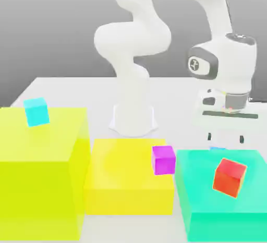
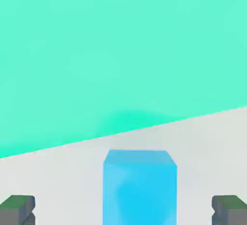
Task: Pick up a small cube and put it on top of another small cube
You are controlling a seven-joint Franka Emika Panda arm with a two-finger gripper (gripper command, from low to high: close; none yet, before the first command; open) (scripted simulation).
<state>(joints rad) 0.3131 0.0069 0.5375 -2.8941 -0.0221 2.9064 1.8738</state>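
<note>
Fingers (image 2: 18,208) of my gripper (image 1: 226,136) are spread wide, one on each side of the small cube (image 2: 139,186), neither touching it. That azure cube sits on the white table (image 2: 58,180) between them, just beside the wall of the big teal block (image 2: 120,50). Exterior view: gripper hangs low behind the teal block, a blue sliver showing at its far edge.

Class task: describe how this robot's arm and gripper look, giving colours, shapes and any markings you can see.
The arm is glossy white, built of thick rounded segments rising from a white cylindrical base. Near the wrist sits a dark grey round cap with a small white mark. The gripper has a white flat body with a dark stripe and a grey collar above. Its fingertips are dark grey, blocky pads.
</note>
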